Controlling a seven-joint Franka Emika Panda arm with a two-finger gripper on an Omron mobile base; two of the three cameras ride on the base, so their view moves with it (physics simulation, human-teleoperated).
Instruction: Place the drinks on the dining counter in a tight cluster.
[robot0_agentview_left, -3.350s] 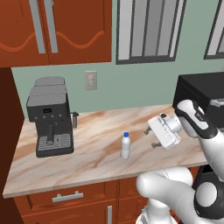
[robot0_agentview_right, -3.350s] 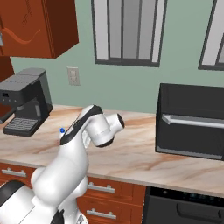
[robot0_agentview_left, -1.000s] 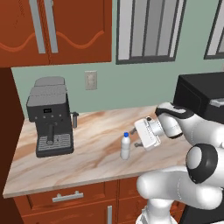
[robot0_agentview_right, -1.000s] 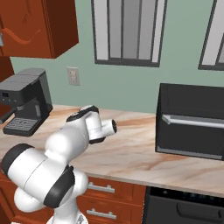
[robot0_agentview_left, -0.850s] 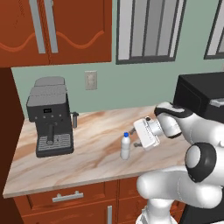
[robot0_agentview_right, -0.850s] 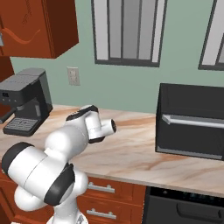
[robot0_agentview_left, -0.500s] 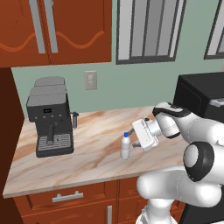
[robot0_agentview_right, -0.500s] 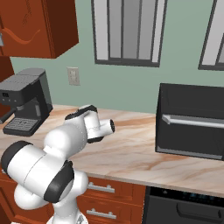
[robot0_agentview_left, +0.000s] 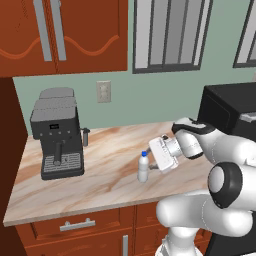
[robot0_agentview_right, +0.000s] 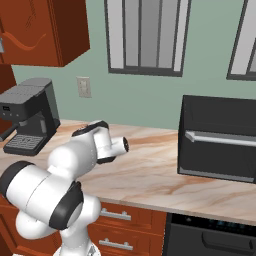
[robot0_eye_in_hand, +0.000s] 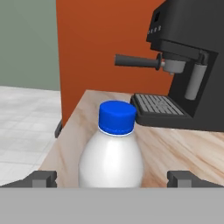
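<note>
White bottle (robot0_agentview_left: 143, 168) with a blue cap stands upright on the marble counter (robot0_agentview_left: 100, 185), and everything else is placed here from the black coffee machine (robot0_agentview_left: 56, 132) at that counter's left end.

Above the coffee machine hang red-brown wall cabinets (robot0_agentview_left: 65, 35), with a barred window (robot0_agentview_left: 170, 35) further right on the green wall and a pale wall outlet (robot0_agentview_left: 104, 91) just to the machine's upper right. Below the counter run red-brown drawers (robot0_agentview_left: 75, 227) with metal handles. Far to the right of the coffee machine, at the other end of the counter, sits a large black oven-like appliance (robot0_agentview_right: 218, 139).

The white arm (robot0_agentview_left: 220, 165) reaches in from the right, its hand turned sideways toward the coffee machine. The bottle is well to the right of the machine, near the counter's front edge. In the hand view it (robot0_eye_in_hand: 112, 151) rises in the middle, the coffee machine (robot0_eye_in_hand: 188, 65) behind it.

The gripper (robot0_eye_in_hand: 112, 178) is spread wide, one dark fingertip on either side of the bottle's body and neither touching it.
</note>
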